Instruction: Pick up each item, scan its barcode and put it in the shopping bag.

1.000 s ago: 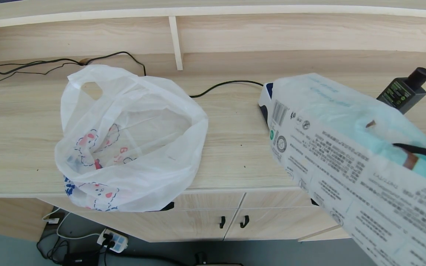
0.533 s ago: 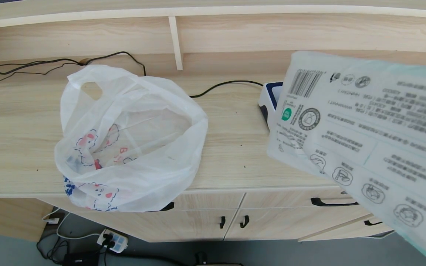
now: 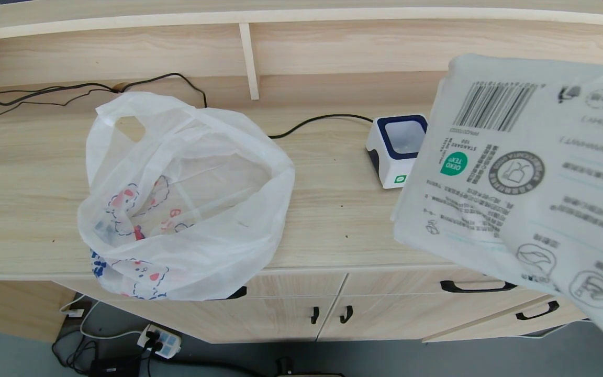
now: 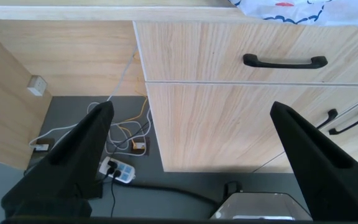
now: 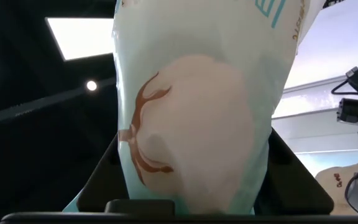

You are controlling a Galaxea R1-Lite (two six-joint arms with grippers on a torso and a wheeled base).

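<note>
My right tool (image 5: pixel 194 177) is clamped on the pack (image 3: pixel 532 173), one finger on each side of its soft belly, and I'm holding it in the air over the right end of the counter (image 3: pixel 333 209), clear of the surface. The scanner (image 3: pixel 397 149) sits on the counter just beside the pack's leading corner, with its window facing up. The catch is that the barcode (image 3: pixel 495 107) faces up towards my head, away from that window. As I judge it, doing this step well means rolling my wrist until the printed face looks down. Then I bring the barcode corner squarely over the window, hold it flat and steady, and don't squeeze harder, because the wrapper creases easily and a wrinkled code reads badly. My left tool (image 4: pixel 191 162) hangs low in front of the drawers (image 4: pixel 284 61) with its jaws wide apart and nothing in them. The shopping bag (image 3: pixel 186 199) stands open-mouthed on the counter, well off to my left. The pack's long axis runs on a diagonal from its barcode end, which points far and left at the scanner, back and down towards my right side. Its broad printed face is tilted upward.
</note>
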